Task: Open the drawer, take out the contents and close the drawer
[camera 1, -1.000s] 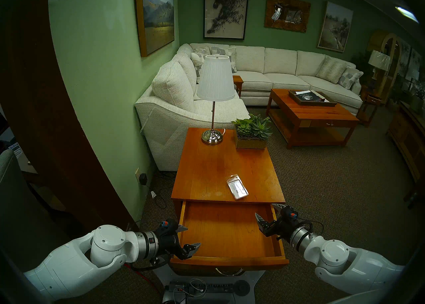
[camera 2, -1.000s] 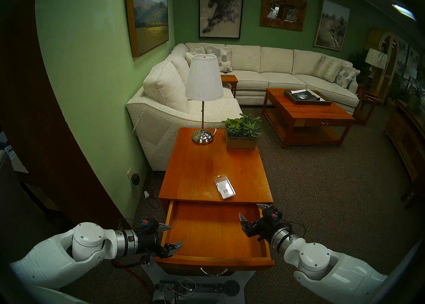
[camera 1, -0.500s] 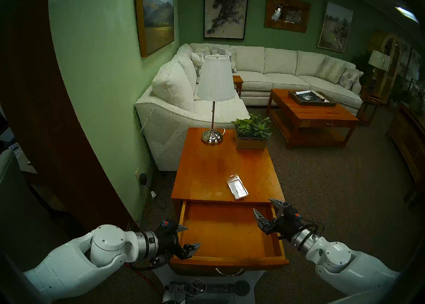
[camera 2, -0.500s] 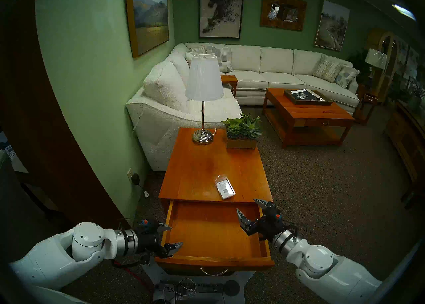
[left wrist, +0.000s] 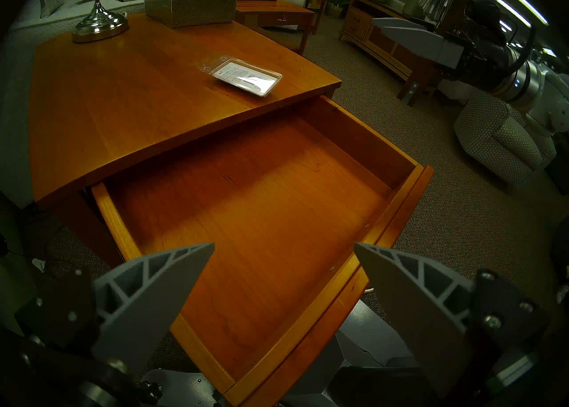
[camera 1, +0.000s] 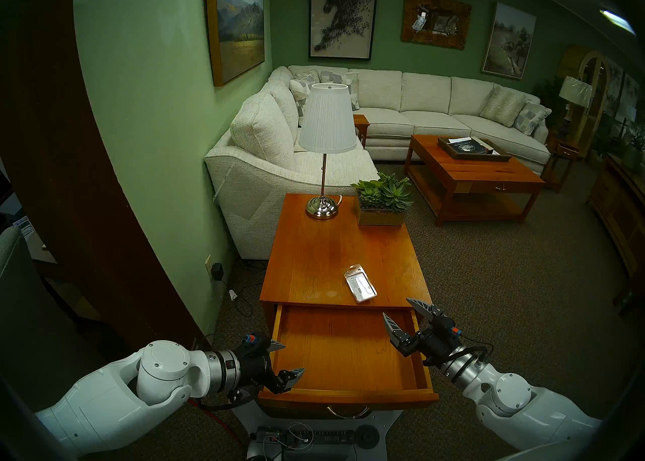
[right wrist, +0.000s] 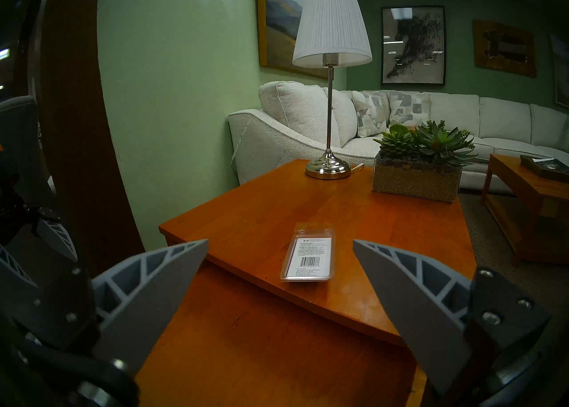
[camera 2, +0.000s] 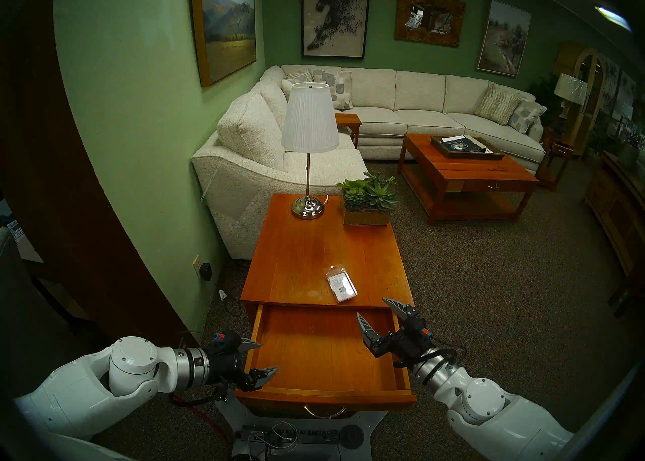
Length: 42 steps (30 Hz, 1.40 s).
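The orange-brown drawer point(camera 1: 342, 348) point(camera 2: 321, 348) point(left wrist: 261, 218) of the lamp table stands pulled far out, its floor bare and its brass handle point(camera 1: 347, 412) towards me. The contents, a flat clear packet point(camera 1: 360, 282) point(camera 2: 341, 283) point(left wrist: 243, 75) point(right wrist: 308, 257) with a white barcode label, lie on the table top near its front right edge. My left gripper point(camera 1: 294, 358) point(camera 2: 268, 356) point(left wrist: 284, 245) hangs open over the drawer's front left corner. My right gripper point(camera 1: 395, 306) point(camera 2: 370, 306) point(right wrist: 280, 241) is open and empty above the drawer's rear right, pointing at the packet a short way off.
A lamp point(camera 1: 323, 205) and a planter of succulents point(camera 1: 382, 211) stand at the table's far end. A white sofa point(camera 1: 251, 170) is beyond on the left, a coffee table point(camera 1: 471, 177) to the right. My base with a power strip point(camera 1: 314, 436) sits under the drawer front.
My right gripper has crept forward and slightly left toward the table's front edge, still open. The left arm, drawer and packet have not moved.
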{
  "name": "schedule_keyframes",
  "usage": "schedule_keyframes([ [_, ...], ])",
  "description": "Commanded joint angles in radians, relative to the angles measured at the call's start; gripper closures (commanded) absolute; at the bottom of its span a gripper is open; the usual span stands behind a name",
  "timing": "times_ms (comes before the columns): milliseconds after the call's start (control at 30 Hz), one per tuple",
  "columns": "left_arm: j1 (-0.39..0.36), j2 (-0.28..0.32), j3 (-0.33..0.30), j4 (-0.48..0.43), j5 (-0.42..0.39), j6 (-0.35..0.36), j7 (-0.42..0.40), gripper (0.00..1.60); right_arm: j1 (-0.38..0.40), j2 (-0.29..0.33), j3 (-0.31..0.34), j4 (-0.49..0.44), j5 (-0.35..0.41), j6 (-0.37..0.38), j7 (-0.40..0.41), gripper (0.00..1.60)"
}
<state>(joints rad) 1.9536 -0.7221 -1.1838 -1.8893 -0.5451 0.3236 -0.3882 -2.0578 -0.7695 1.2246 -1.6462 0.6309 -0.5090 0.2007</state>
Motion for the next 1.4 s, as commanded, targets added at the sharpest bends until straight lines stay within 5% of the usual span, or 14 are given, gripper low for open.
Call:
schedule_keyframes([
  [0, 0.002, 0.016, -0.002, -0.046, 0.014, 0.005, 0.005, 0.00, 0.019, 0.002, 0.017, -0.016, 0.000, -0.030, 0.008, 0.00],
  [600, 0.115, 0.158, -0.023, -0.104, -0.031, 0.059, -0.098, 0.00, 0.017, -0.004, 0.024, -0.014, 0.000, -0.029, 0.018, 0.00],
  [1000, 0.044, 0.080, 0.114, 0.000, 0.062, 0.069, -0.126, 0.00, 0.016, -0.007, 0.027, -0.014, -0.002, -0.028, 0.021, 0.00],
  [1367, -0.018, -0.021, 0.199, 0.056, 0.186, 0.078, -0.050, 0.04, 0.016, -0.008, 0.028, -0.013, -0.002, -0.027, 0.022, 0.00],
])
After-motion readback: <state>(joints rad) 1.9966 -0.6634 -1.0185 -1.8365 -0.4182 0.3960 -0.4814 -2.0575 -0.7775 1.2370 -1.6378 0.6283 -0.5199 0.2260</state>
